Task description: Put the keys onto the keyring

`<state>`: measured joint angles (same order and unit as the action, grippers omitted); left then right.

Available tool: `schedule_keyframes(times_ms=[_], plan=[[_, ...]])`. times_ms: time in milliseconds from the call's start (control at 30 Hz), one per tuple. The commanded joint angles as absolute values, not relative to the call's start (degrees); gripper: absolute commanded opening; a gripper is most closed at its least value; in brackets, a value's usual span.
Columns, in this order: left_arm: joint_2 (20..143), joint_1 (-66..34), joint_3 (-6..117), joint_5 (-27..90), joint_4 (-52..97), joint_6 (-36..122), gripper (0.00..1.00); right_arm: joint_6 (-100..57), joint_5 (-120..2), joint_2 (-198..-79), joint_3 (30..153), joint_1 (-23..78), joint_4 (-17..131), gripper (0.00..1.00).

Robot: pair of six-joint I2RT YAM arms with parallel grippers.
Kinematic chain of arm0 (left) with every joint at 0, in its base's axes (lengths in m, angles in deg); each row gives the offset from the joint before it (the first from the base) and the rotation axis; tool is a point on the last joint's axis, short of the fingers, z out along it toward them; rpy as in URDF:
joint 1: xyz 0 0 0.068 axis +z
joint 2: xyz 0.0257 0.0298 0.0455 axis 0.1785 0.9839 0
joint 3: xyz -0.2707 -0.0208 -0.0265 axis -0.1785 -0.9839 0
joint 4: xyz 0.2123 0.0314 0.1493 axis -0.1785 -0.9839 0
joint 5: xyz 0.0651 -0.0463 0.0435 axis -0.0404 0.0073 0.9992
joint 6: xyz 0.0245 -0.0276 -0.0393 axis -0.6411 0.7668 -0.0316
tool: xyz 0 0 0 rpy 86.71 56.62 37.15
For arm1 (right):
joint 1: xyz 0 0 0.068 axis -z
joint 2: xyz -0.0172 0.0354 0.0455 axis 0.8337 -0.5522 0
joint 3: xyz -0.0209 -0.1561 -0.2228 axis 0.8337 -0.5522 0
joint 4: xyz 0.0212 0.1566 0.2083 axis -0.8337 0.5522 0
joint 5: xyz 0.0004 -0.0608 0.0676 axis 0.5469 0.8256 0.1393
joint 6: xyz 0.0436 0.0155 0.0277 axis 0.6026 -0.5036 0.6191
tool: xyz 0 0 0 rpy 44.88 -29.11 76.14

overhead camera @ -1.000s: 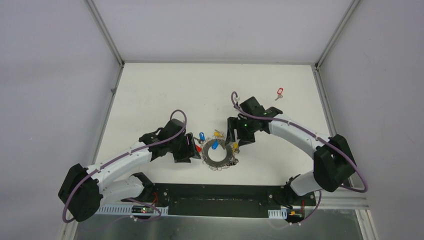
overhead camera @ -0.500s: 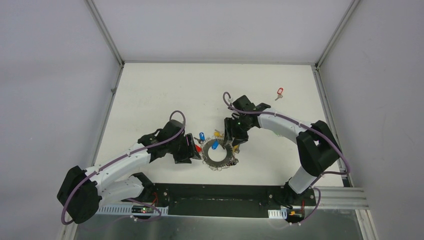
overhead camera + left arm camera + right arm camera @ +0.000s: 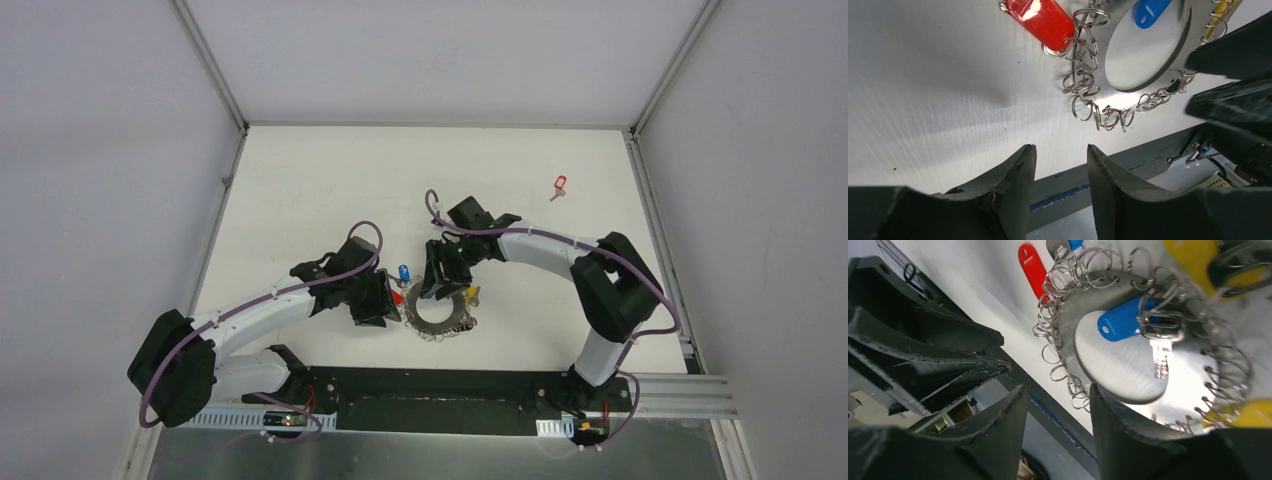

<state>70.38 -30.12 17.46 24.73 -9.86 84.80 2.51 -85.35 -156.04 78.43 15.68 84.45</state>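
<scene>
Two grippers flank the keyring [image 3: 441, 320], which lies flat on the table [image 3: 300, 180] near its front edge, between the arms. The left gripper [image 3: 1057, 162] hovers just beside the ring's left rim, jaws apart with nothing between them. The right gripper [image 3: 1055, 405] hangs over its far edge, jaws likewise apart and empty.

A blue key [image 3: 1128, 322] lies across the ring's hole with a silver link at its head, and seating it looks like the step in hand. For that, the left gripper would do best to pin the dark band rather than the loose fringe, which would slide. The right gripper should take the key by its plastic tag, low and square, leaving the link free.

Whether that link is already threaded into the fringe cannot be told. A red tag [image 3: 1040, 17] touches the fringe, joined or not. Yellow tags [image 3: 1193, 257] are cut off at the frame edge. From above, the grippers cover the ring's left and far sides, and a second blue tag [image 3: 403, 271] is too small to judge. A far red key [image 3: 559, 186] lies well apart.
</scene>
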Motion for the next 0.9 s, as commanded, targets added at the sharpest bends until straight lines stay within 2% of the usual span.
schedule_keyframes(times_ms=[0, 200, 433, 867], plan=[[72.16, -29.65, 19.76, 23.23, -6.8, 83.78, 0.43, 4.91, -90.0, -160.54, 80.64, 12.31, 78.85, 0.51], [70.32, -27.35, 17.17, 20.34, -4.85, 85.1, 0.43, 4.69, -90.11, -166.18, 84.74, 8.71, 77.65, 0.47], [63.31, -21.96, 10.82, 13.18, 0.11, 87.33, 0.43, 2.18, -88.22, -169.32, 87.32, 7.66, 80.13, 0.39], [59.35, -20.57, 8.22, 11.59, 1.19, 88.5, 0.43, 1.26, -88.41, -170.75, 87.51, 6.05, 80.02, 0.3]])
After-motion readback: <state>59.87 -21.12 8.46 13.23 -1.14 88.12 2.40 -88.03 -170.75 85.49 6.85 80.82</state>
